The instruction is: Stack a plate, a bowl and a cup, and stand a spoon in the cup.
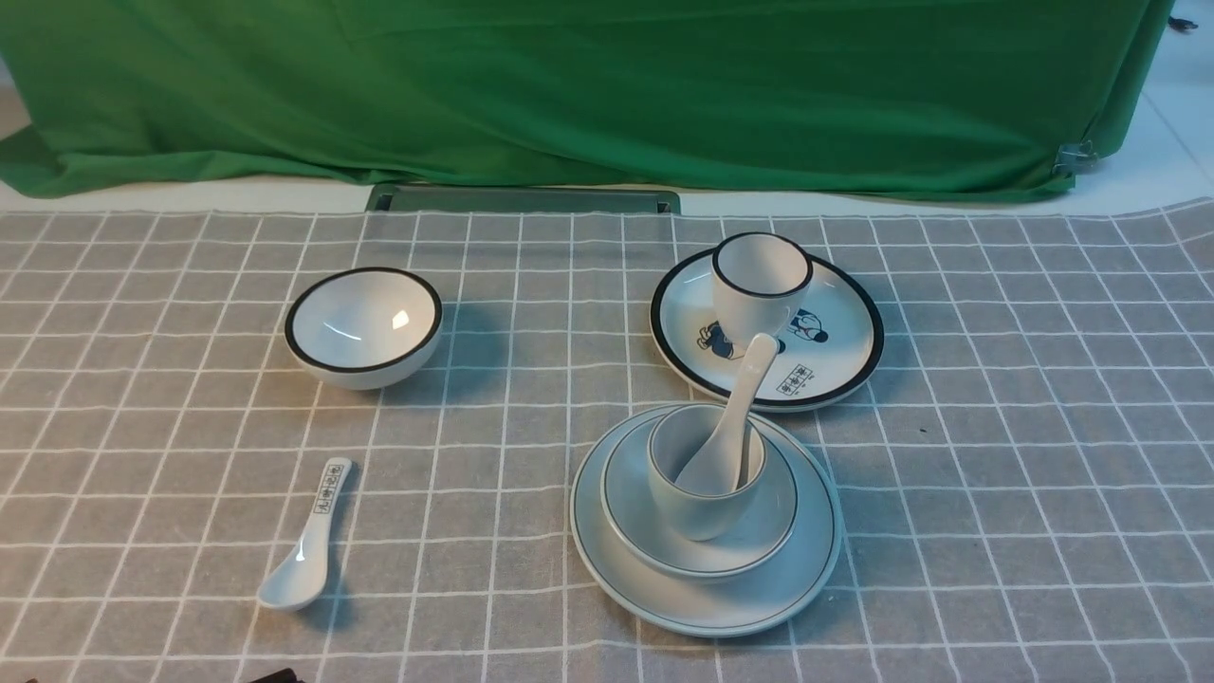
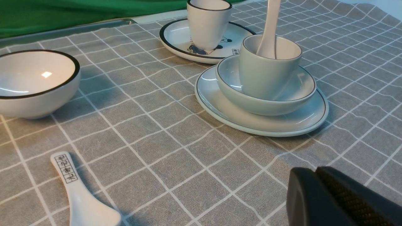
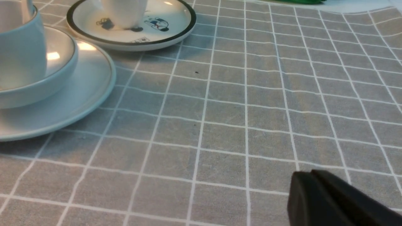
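The plain pale plate [image 1: 806, 560] lies on the checked cloth near the front, right of centre. The shallow pale bowl [image 1: 759, 545] sits on it, the squat pale cup [image 1: 697, 507] stands in the bowl, and the plain white spoon [image 1: 730, 427] stands leaning in the cup. The stack also shows in the left wrist view [image 2: 267, 72] and at the edge of the right wrist view [image 3: 19, 53]. My left gripper [image 2: 315, 171] is shut and empty, low over the cloth, apart from the stack. My right gripper [image 3: 309, 174] is shut and empty, off to the stack's right.
A black-rimmed bowl [image 1: 363, 325] stands at the left. A spoon with black characters [image 1: 308, 550] lies at the front left. A black-rimmed cartoon plate [image 1: 835, 356] with a footed dark-rimmed cup [image 1: 761, 285] stands behind the stack. A green drape [image 1: 569, 85] hangs at the back.
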`<state>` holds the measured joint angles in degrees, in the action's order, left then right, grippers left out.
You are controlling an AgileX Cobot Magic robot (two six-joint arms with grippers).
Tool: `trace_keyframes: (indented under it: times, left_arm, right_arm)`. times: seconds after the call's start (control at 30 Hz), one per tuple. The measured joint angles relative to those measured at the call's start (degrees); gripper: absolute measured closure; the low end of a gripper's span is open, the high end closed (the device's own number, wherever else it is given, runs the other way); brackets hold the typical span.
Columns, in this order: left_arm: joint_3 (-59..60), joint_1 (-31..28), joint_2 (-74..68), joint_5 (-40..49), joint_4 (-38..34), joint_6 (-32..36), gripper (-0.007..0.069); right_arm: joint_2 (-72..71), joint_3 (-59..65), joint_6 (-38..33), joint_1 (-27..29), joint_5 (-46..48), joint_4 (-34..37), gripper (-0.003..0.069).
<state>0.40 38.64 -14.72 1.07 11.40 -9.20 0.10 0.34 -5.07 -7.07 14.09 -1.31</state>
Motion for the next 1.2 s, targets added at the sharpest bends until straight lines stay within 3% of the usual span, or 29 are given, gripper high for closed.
trace_keyframes:
  times: [0.6, 0.93, 1.13, 1.2]
  left_arm:
    - [0.0, -0.81, 0.72, -1.4, 0.02, 0.07, 0.0612]
    - [0.0, -15.78, 1.01, -15.78, -2.16, 2.76, 0.0612]
    - [0.0, -24.98, 4.27, -16.04, -6.16, 5.9, 0.0612]
    - [0.0, -30.8, 7.74, -14.7, -8.49, 7.59, 0.0612]
  right_arm:
    - [0.0, 0.0, 0.05, 0.0, 0.01, 0.0, 0.0578]
    - [0.0, 0.0, 0.05, 0.0, 0.01, 0.0, 0.0568]
    - [0.0, 0.0, 0.05, 0.02, 0.01, 0.0, 0.0557]
    - [0.0, 0.0, 0.05, 0.02, 0.01, 0.0, 0.0552]
